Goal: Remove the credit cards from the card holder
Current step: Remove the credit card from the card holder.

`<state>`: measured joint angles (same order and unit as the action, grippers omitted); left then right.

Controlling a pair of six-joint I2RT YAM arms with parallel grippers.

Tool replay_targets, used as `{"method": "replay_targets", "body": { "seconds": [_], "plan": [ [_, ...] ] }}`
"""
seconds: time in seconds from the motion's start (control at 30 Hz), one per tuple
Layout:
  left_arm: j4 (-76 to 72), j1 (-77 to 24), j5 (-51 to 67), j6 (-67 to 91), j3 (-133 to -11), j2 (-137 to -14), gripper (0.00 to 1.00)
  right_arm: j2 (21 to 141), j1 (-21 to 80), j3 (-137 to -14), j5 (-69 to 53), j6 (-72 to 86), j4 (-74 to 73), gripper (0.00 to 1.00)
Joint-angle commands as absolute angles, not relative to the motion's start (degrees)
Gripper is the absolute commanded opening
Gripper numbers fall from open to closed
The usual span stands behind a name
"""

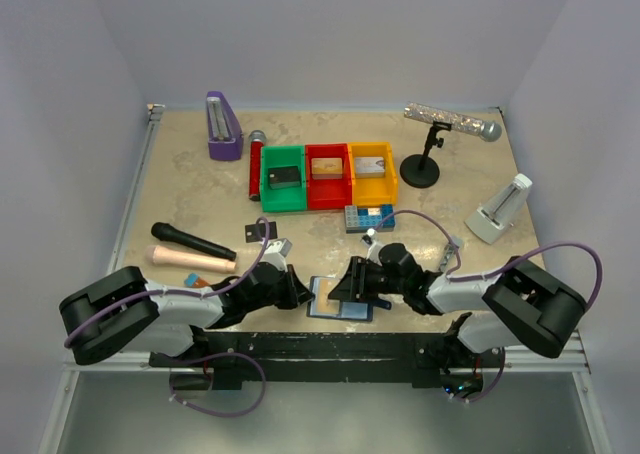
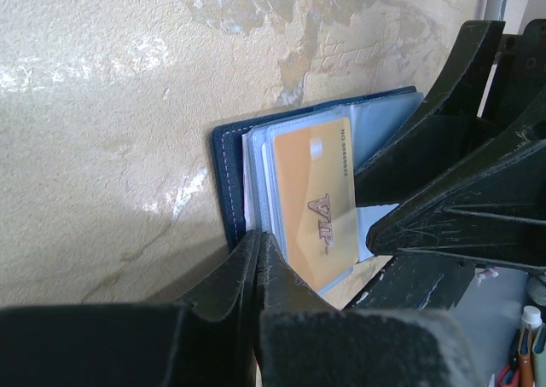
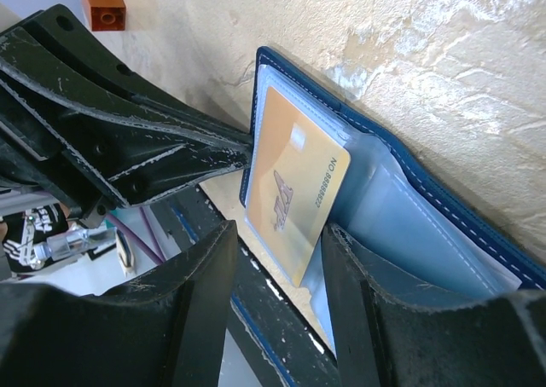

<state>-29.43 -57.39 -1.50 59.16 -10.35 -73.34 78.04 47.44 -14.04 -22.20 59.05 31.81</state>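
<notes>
Top external: card holder (image 1: 335,310) lies open at the near edge of the bench (image 1: 190,189), roughly center, between my two tools. Left tool (image 1: 300,294) is fully closed, tips against the holder's left edge; can't tell if it actually pinches it. Right tool (image 1: 352,292) is about half open, fingers (image 3: 196,302) either side of the gold-tan VIP card (image 3: 294,182). The card sticks partway out of a pale blue pocket. No grip on it that I can see.

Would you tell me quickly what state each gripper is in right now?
Left gripper: shut, tips at the card holder edge.
Right gripper: open, fingers either side of the gold card, not clamping it.
</notes>
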Motion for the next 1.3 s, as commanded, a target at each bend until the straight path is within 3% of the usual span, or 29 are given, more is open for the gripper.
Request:
{"method": "replay_targets", "body": {
  "seconds": [0.0, 0.33, 0.53, 0.67, 0.93, 1.27],
  "plan": [
    [-27.2, -58.0, -0.3, 59.2, -8.3, -75.5, 0.0, 79.9, 48.0, -14.8, -26.0, 60.6, 41.9, 0.48],
    [-27.5, -58.0, -0.3, 59.4, -8.2, -74.8, 0.0, 81.4, 48.0, -14.4, -27.2, 63.0, 48.8, 0.44],
    [-23.3, -57.9, -1.7, 58.8, -9.3, -71.1, 0.0, 78.3, 48.0, -16.2, -26.0, 60.1, 38.4, 0.34],
    [-19.3, -57.8, -2.8, 57.8, -10.5, -67.2, 0.1, 77.2, 48.0, -18.0, -25.2, 57.5, 31.3, 0.32],
    [-14.1, -57.7, -3.7, 56.3, -12.2, -61.7, 0.26, 78.9, 48.0, -20.8, -25.3, 54.8, 26.4, 0.33],
    [-12.6, -57.5, -4.7, 56.2, -12.8, -58.5, 0.28, 80.8, 48.0, -22.6, -25.1, 53.5, 22.9, 0.41]
  ]
}}
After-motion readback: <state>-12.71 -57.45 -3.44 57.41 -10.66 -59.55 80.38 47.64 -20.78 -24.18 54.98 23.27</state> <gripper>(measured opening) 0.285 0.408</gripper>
